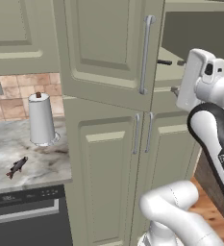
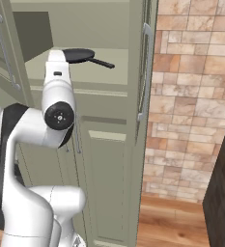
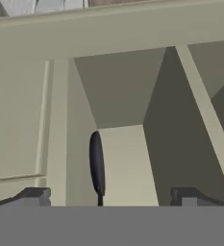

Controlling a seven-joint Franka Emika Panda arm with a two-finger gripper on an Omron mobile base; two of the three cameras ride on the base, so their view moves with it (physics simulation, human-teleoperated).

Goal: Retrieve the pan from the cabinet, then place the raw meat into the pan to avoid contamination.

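Left base view fish point(image 1: 17, 166) on counter point(image 1: 46, 158), hand view spread hand point(image 3: 111, 196) facing pan point(image 3: 97, 163)

Cabinet point(image 1: 108, 72) sage-green, panelled doors, silver bar handles. Pan point(image 2: 80, 55) dark grey-black, black handle. Raw meat point(image 1: 17, 167) dark grey-brown fish. Surface point(image 1: 41, 158) grey-white marbled. Paper-towel roll point(image 1: 40, 120) white, brownish cap. Backsplash tiles point(image 1: 22, 93) pinkish-tan. Brick wall point(image 2: 191, 96) tan-pink. Dishwasher point(image 1: 27, 216) dark grey. Floor point(image 2: 181, 226) orange-brown wood. Pincer point(image 3: 108, 198) tips dark grey.

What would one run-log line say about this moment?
cabinet: upper doors open | pan: on shelf inside | tool: open, empty, facing pan | raw meat: on counter
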